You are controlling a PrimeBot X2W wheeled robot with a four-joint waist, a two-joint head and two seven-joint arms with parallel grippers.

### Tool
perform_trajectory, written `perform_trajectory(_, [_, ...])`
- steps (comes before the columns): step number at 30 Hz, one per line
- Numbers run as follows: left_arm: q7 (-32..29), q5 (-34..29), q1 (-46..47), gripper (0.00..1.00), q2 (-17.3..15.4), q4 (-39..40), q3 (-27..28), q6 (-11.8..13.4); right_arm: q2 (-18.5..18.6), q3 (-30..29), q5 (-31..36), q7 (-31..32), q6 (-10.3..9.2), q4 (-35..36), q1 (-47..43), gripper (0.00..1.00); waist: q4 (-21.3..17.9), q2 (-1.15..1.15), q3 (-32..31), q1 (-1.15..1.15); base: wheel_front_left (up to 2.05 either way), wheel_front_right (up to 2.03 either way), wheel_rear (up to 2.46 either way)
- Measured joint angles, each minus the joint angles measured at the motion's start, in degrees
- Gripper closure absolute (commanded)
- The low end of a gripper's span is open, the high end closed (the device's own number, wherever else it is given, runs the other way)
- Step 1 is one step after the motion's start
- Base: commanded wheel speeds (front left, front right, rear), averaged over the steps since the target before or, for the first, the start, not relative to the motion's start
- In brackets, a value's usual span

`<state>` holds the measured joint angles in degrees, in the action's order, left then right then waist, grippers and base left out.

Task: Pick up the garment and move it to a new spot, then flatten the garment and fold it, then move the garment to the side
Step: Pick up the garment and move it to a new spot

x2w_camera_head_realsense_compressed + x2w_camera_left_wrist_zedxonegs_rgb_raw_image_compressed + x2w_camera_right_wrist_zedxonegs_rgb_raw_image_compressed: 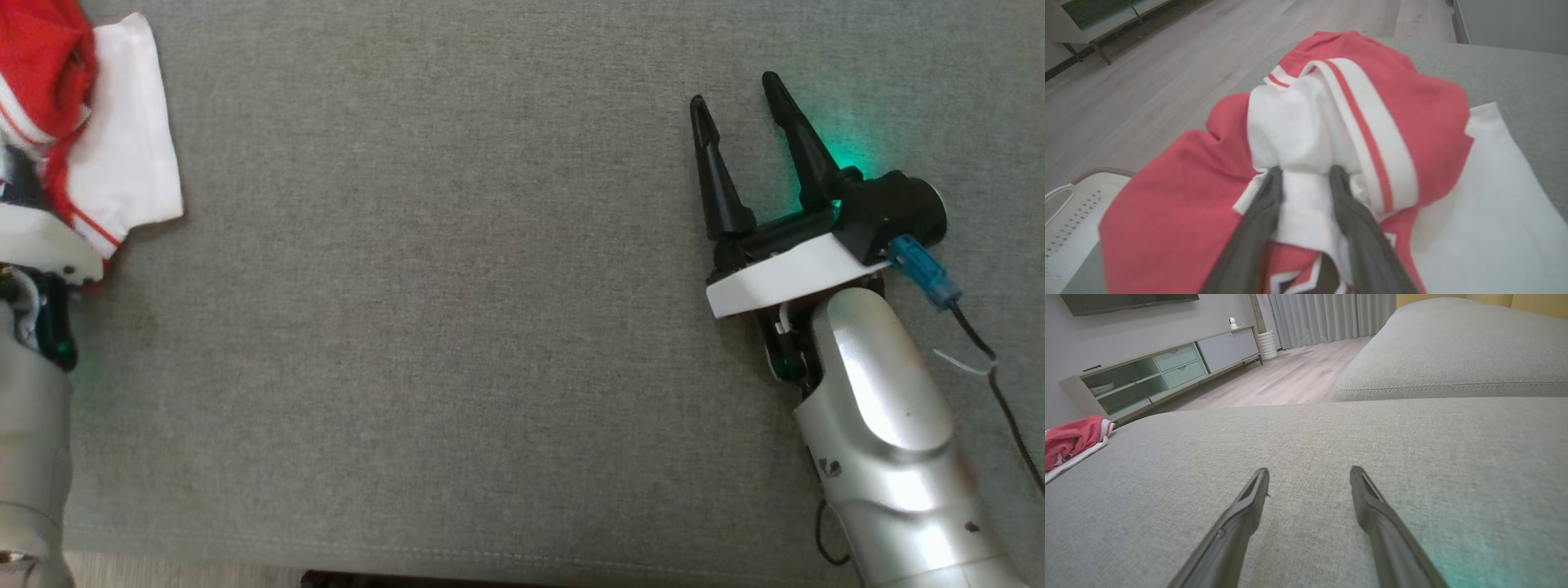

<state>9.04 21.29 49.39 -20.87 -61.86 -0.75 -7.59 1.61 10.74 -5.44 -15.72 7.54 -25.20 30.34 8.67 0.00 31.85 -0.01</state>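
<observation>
1. Nearest, the left gripper (1306, 171) is reaching into the garment (1425, 118). Its two fingers are standing partly open on either side of a white fold and touching it. I cannot tell whether they are pinching it firmly yet.
2. The right gripper (735, 91) is hanging wide open over the bare grey cushion (457, 327). It is holding nothing and sitting well apart from the cloth.
3. The garment, red and white with striped trim, is lying bunched at the robot's left edge of that cushion. One white panel is spreading flat beside the heap.
4. As I judge it, the task is only beginning and the pick-up is being attempted. The carry to a new spot, the flattening, the folding and the move to the side are all waiting to be done.
5. Near to far, I am counting:
   - two grippers with two dark fingers each;
   - one garment;
   - one white perforated basket (1069, 212) sitting just past the cushion's edge beside the garment;
   - one second cushion (1453, 347) lying beyond the first;
   - one long low cabinet (1167, 371) standing against the far wall across the wooden floor (1290, 379).
</observation>
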Motion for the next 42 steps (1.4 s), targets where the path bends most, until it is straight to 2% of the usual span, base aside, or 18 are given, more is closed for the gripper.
perform_trajectory(6, [4.1,0.4,0.7,1.0,-1.0,0.7,-5.3,0.0,0.1,-0.7,-1.7,0.0,0.0,-1.7,0.0,0.0,0.4,0.0,-2.0,0.02,0.0,0.0,0.0])
perform_trajectory(11, [5.2,-0.8,2.4,1.0,-3.9,9.0,-8.5,0.0,1.1,-1.4,-4.8,0.2,0.0,-4.7,-0.7,0.0,0.3,0.0,-5.4,0.03,0.0,0.0,0.0])
perform_trajectory(14, [5.3,-1.3,3.7,1.0,-4.0,16.2,-9.3,0.0,1.4,-1.0,-6.9,0.4,0.0,-5.9,-2.2,0.0,-0.3,0.0,-7.7,0.02,0.0,0.0,0.0])
perform_trajectory(15, [5.3,-1.3,3.7,1.0,-4.0,16.2,-9.3,0.0,1.4,-1.0,-6.9,0.4,0.0,-5.9,-2.2,0.0,-0.3,0.0,-7.7,0.02,0.0,0.0,0.0])
perform_trajectory(16, [5.6,-1.3,3.8,1.0,-3.5,20.1,-10.8,0.0,1.4,0.0,-8.3,0.6,0.0,-6.7,-4.0,0.0,-0.9,0.0,-9.3,0.02,0.0,0.0,0.0])
perform_trajectory(20, [5.7,-1.1,3.0,1.0,-1.3,25.6,-14.5,0.0,1.4,1.8,-10.9,0.7,0.0,-7.6,-6.6,0.0,-3.1,0.0,-12.1,0.01,0.0,0.0,0.0])
perform_trajectory(24, [5.7,0.9,1.5,1.0,3.4,29.0,-20.4,0.0,1.4,2.8,-12.5,0.7,0.0,-7.8,-6.9,0.0,-6.3,0.0,-14.2,0.01,0.0,0.0,0.0])
perform_trajectory(29, [5.7,3.2,-1.2,1.0,9.2,30.2,-28.7,0.0,1.4,3.9,-13.7,0.7,0.0,-8.0,-8.0,0.0,-10.7,0.0,-16.0,0.01,0.0,0.0,0.0])
perform_trajectory(33, [5.7,4.4,-4.0,1.0,13.7,28.2,-35.2,0.0,1.4,4.2,-14.2,0.7,0.0,-8.0,-8.7,0.0,-13.9,0.0,-17.0,0.01,0.0,0.0,0.0])
perform_trajectory(34, [5.7,4.4,-4.7,0.73,14.5,27.4,-36.5,0.0,1.4,4.3,-14.2,0.8,0.0,-8.1,-8.9,0.0,-14.6,0.0,-17.2,0.01,0.0,0.0,0.0])
perform_trajectory(35, [5.7,4.4,-5.5,0.0,15.0,26.5,-37.4,0.0,1.4,4.4,-14.3,0.9,0.0,-8.1,-8.9,0.0,-15.2,0.0,-17.4,0.01,0.0,0.0,0.0])
perform_trajectory(39, [5.7,3.8,-8.5,0.0,15.8,24.4,-36.6,0.2,1.4,4.2,-14.7,0.9,0.0,-8.1,-8.9,0.0,-16.5,0.0,-18.0,0.01,0.0,0.0,0.0])
perform_trajectory(42, [5.7,2.6,-11.3,0.0,15.6,24.5,-33.3,1.8,1.4,3.5,-14.7,0.9,0.0,-8.1,-9.0,0.0,-16.0,0.0,-18.5,0.01,0.0,0.0,0.0])
